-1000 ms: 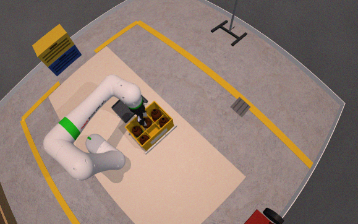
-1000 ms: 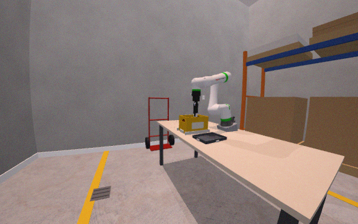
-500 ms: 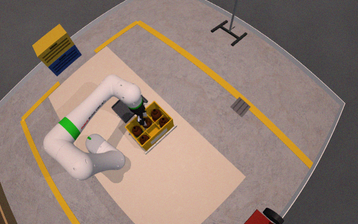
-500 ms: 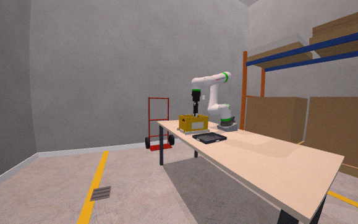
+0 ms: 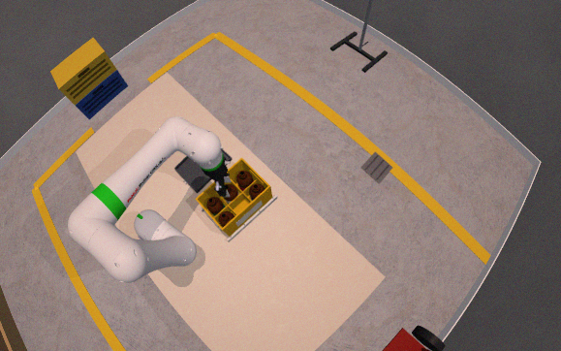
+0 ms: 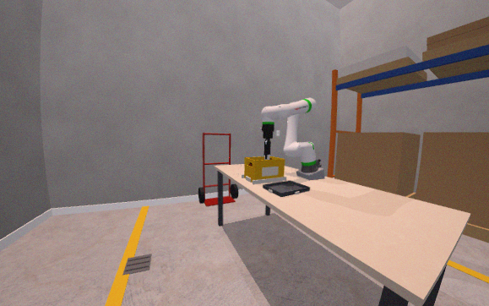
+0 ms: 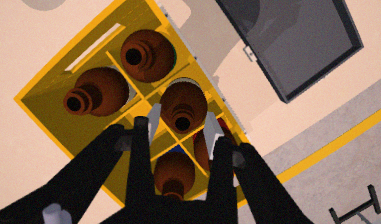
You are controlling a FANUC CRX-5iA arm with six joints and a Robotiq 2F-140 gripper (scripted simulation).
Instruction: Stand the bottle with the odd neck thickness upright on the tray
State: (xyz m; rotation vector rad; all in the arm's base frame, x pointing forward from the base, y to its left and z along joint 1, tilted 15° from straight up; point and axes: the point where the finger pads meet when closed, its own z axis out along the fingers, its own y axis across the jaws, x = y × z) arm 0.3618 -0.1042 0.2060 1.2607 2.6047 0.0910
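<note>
A yellow crate (image 5: 237, 198) with several compartments stands on the table and holds five brown bottles, all upright. In the wrist view the crate (image 7: 121, 100) fills the middle. My gripper (image 7: 182, 117) hangs over it, partly open, with one fingertip on each side of the mouth of one brown bottle (image 7: 183, 107); the fingers are apart from its neck. Two other bottles (image 7: 147, 54) (image 7: 93, 95) stand further off, one (image 7: 173, 175) is under my fingers, and one is mostly hidden behind the right finger. The dark empty tray (image 7: 291, 42) lies beside the crate. From the side, my gripper (image 6: 267, 154) points straight down just above the crate (image 6: 264, 167).
The tray (image 5: 193, 173) lies close to the crate, partly under my arm, and shows in front of the crate in the side view (image 6: 286, 188). My robot base (image 6: 309, 169) stands behind the crate. A red hand truck (image 6: 217, 169) stands off the table.
</note>
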